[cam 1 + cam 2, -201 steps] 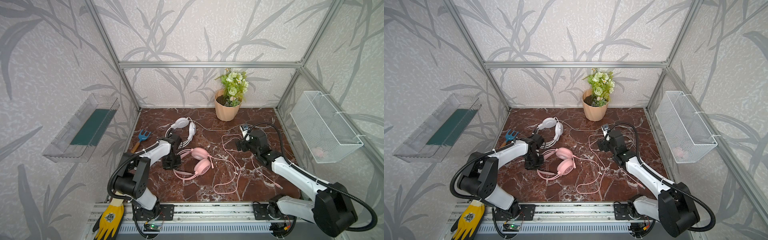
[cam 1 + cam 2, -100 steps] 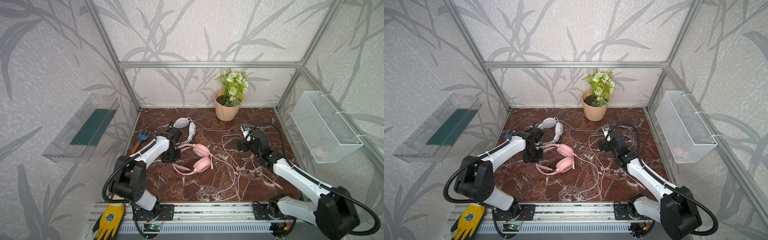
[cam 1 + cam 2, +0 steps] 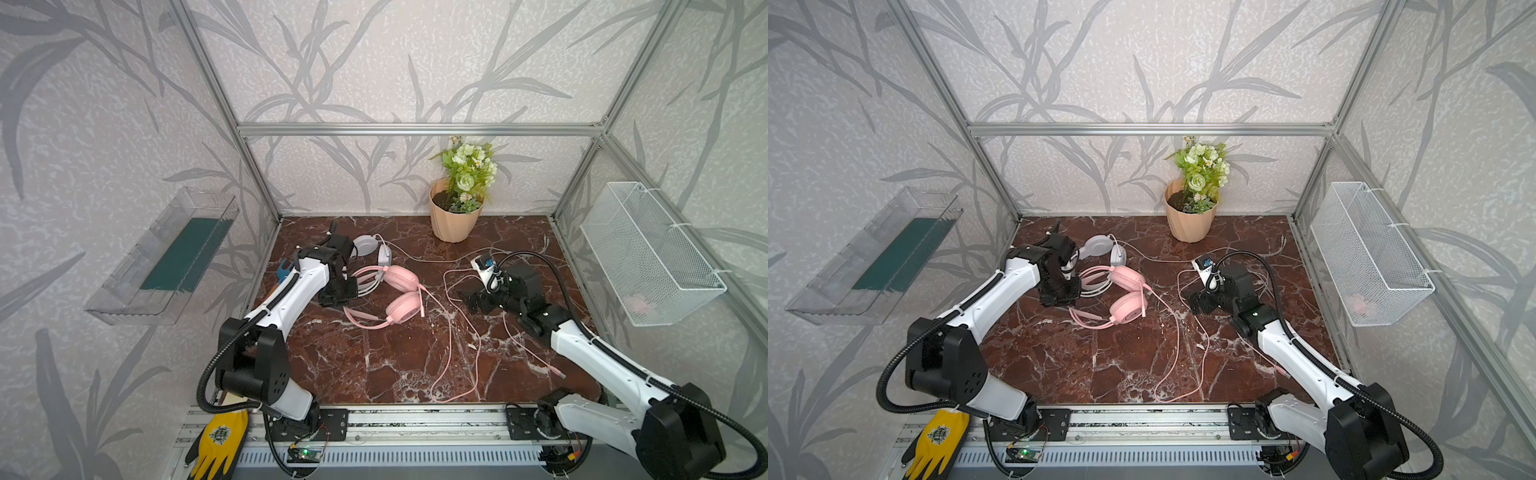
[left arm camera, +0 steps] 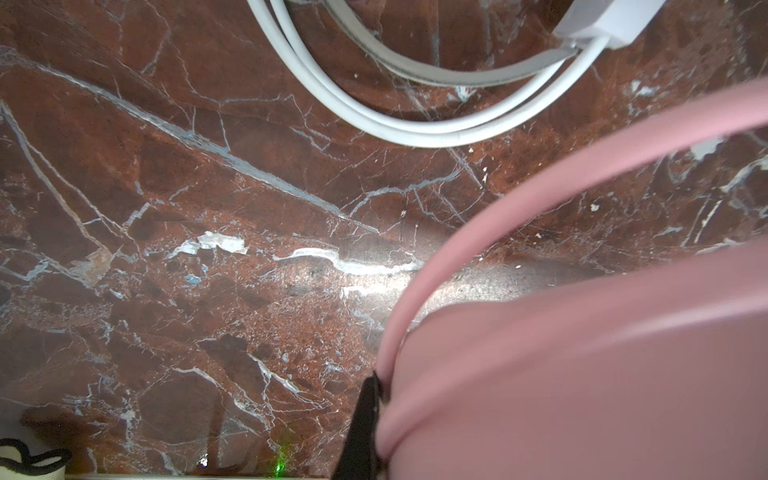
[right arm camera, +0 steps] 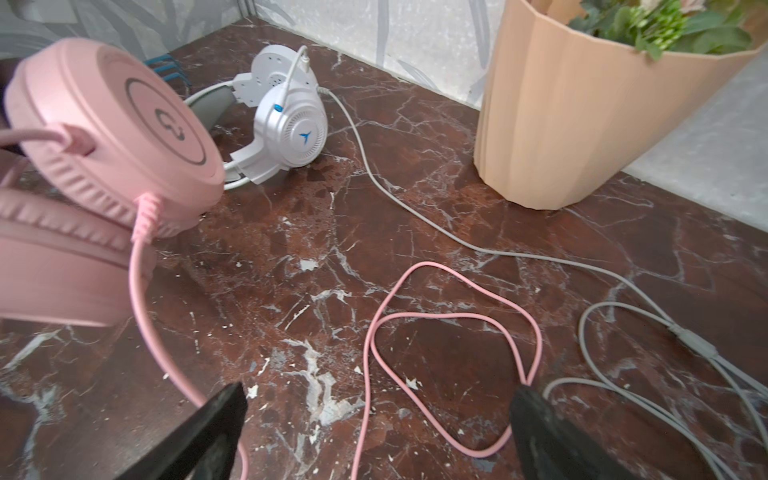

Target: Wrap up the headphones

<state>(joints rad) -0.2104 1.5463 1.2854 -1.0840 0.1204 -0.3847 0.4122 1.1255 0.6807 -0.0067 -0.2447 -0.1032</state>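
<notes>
Left gripper (image 3: pixel 344 293) clamps the pink headphones (image 3: pixel 400 277) by the band, lifting them; white headphones (image 3: pixel 368 248) lie at their eleven o'clock. At three o'clock, the right gripper (image 5: pixel 374 415) gapes empty over the pink cable (image 5: pixel 455 318), seemingly to gather it.

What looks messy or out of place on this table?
Both cables lie unwrapped: the pink cable sprawls in loose loops toward the front edge, the white cable trails past the flower pot. The pink headset's band appears to overlap the white headset's. A yellow glove lies on the front rail.
</notes>
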